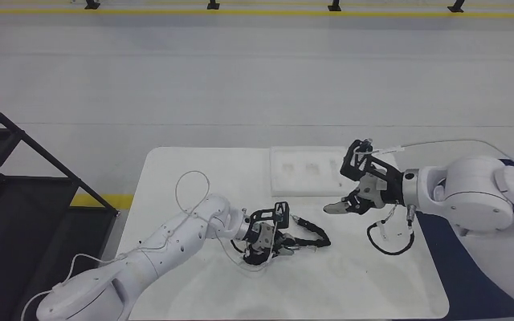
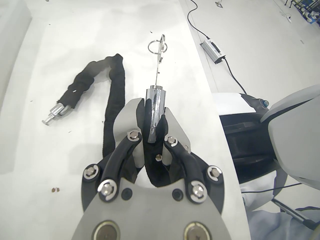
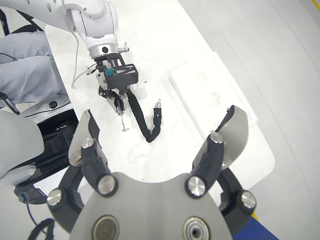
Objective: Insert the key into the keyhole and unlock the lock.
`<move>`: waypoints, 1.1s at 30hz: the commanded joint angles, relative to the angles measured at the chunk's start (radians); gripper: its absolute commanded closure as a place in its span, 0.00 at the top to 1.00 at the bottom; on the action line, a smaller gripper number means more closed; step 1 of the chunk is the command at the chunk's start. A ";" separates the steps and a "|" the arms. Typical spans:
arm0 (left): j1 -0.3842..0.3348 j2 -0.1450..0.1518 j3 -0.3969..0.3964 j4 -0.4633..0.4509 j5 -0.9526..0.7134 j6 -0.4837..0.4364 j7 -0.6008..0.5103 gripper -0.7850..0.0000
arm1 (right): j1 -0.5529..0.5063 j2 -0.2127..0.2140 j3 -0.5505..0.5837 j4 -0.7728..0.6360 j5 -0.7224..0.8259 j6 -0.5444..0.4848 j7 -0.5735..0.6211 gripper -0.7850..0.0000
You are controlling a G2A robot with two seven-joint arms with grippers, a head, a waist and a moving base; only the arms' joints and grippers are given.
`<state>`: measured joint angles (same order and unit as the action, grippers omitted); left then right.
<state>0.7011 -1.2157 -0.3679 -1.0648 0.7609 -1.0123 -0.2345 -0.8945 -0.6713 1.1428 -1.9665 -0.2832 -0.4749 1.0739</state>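
1. The left pincer (image 2: pixel 153 108) is clamped on the lock (image 2: pixel 156 96), low over the bench (image 2: pixel 75 26). The key (image 2: pixel 158 62) sits in the keyhole, with its ring (image 2: pixel 156 47) at the outer end.
2. The right pincer (image 3: pixel 160 111) hangs wide open and empty, well apart from the lock.
3. Risk: the thin key juts out unsupported, so a skewed grab could bend it or pull it out. Turning it could also twist the smooth lock in the left grip.
4. Lock and key share one long axis, pointing straight out past the left fingertips. The chain (image 2: pixel 116 81) lies beside them, its pin (image 2: pixel 56 113) free.
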 commanded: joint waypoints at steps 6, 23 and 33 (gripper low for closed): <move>-0.049 -0.004 0.048 0.012 -0.067 0.000 0.076 1.00 | 0.003 -0.010 -0.028 0.047 0.026 -0.027 -0.044 1.00; -0.303 0.149 -0.034 -0.023 0.019 0.000 0.434 1.00 | 0.241 -0.101 -0.217 0.414 0.074 -0.379 -0.221 1.00; -0.498 0.217 0.004 -0.011 -0.141 0.000 0.331 1.00 | 0.422 -0.129 -0.275 0.582 0.104 -0.512 -0.240 1.00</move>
<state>0.2234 -1.0058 -0.3666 -1.0751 0.6442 -1.0123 0.1075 -0.4899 -0.8009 0.8739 -1.4006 -0.1794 -0.9819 0.8394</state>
